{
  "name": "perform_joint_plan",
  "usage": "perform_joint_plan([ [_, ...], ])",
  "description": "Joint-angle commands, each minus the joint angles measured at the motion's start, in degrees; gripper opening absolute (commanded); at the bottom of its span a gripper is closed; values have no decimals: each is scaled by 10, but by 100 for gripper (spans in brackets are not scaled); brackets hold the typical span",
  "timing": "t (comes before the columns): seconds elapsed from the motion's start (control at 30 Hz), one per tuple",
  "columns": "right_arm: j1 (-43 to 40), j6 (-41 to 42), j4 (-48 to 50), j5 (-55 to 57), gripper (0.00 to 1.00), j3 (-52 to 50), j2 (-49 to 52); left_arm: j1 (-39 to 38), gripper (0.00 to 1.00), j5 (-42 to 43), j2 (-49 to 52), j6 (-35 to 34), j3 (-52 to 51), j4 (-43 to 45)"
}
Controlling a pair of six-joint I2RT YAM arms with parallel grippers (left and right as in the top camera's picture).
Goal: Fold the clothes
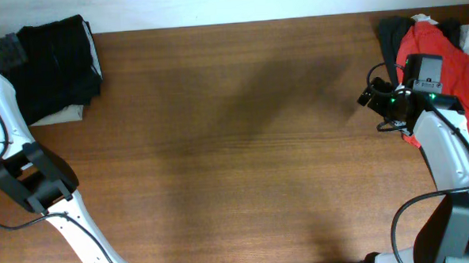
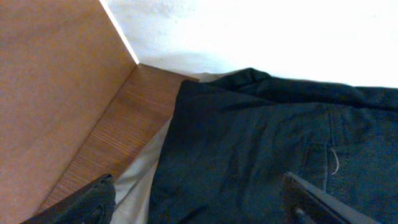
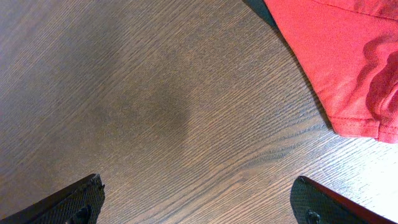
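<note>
Looking straight down, the overhead view takes in a brown wood-grain table [image 1: 236, 163] w/ clothes at both far corners. A folded black garment [image 1: 57, 60] sits top left, on a pale cloth [image 1: 66, 114] that peeks out at its near edge. A heap topped by a red garment [image 1: 445, 59] sits at the right edge, w/ a dark cloth [image 1: 389, 36] beside it. Only this view shows both arms at once.

The left wrist cam adds detail the overhead lacks: a stitched pocket and seam on the black fabric, plus a white wall [image 2: 261, 31] behind the table's back edge. The right wrist cam shows mostly bare wood grain, w/ the red garment's hem in its upper right corner.

The left gripper [image 2: 199, 186] has its fingers spread wide over the black garment, which fills the gap btwn them; whether they touch it can't be judged. The right gripper [image 3: 199, 199] is also spread apart, gripping nothing, above bare wood. The red hem lies ahead of the finger on the view's right, not btwn the two.
</note>
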Motion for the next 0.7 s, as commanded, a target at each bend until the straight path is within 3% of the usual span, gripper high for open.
perform_joint_plan([
  [0.0,-2,6,0,5,99,-1,-5,1,86,-3,-26,-1,-4,8],
  [0.07,-2,6,0,5,99,-1,-5,-2,82,33,-43,-5,-4,-25],
  [0.1,-2,6,0,5,99,-1,-5,-3,44,66,-48,-5,-4,-55],
  [0.13,-2,6,0,5,99,-1,-5,-5,23,74,-49,-5,-4,-89],
  [0.2,-2,6,0,5,99,-1,-5,-8,4,73,-45,-12,-6,-149],
  [0.3,-2,6,0,5,99,-1,-5,-6,1,71,-28,-33,-6,-234],
  [0.53,-2,6,0,5,99,-1,-5,17,1,-18,28,-51,-13,-249],
  [0.67,-2,6,0,5,99,-1,-5,48,1,-14,28,-50,-64,-238],
])
